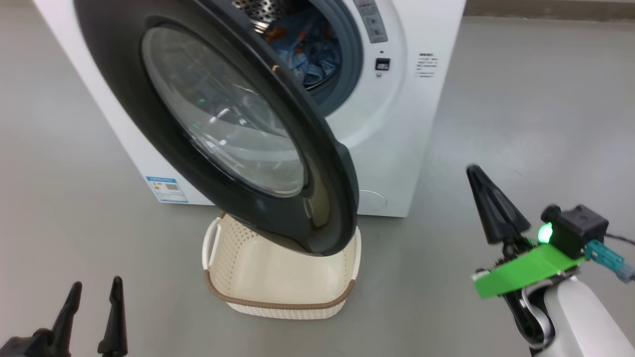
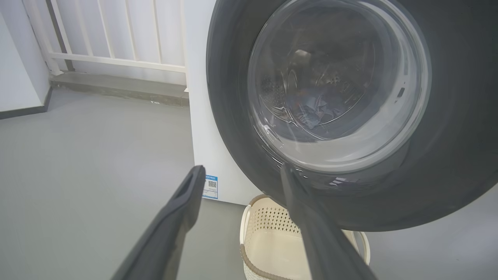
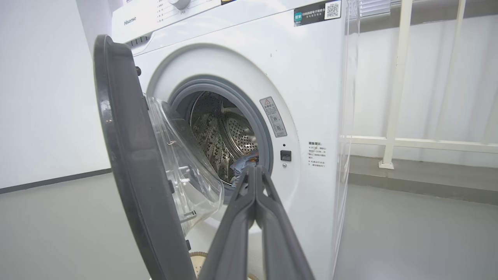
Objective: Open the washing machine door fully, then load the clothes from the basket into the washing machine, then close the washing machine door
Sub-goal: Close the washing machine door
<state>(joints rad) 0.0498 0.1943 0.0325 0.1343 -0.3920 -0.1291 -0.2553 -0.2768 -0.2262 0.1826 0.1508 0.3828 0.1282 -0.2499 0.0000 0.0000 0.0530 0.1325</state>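
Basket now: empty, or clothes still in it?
Empty where visible: the basket shows a bare cream floor, though the washing machine door hides its far end. Blue clothes lie in the drum.

Left pincer [image 1: 96, 283] wide apart, right pincer [image 1: 474, 171] tips together.

Bare laundry area: washing machine [image 3: 311, 77] on grey floor [image 1: 74, 198], white railing [image 3: 398, 85] behind.

A smooth grey floor [image 1: 521, 99] spreads all around, matte with faint sheen. At its far edge runs a low grey ledge [image 2: 116, 87], raised slightly above it. A white railing [image 2: 116, 62] of upright bars and one horizontal rail stands on the ledge. A plain white wall [image 3: 39, 97] meets the floor along a dark skirting strip [image 3: 54, 181].
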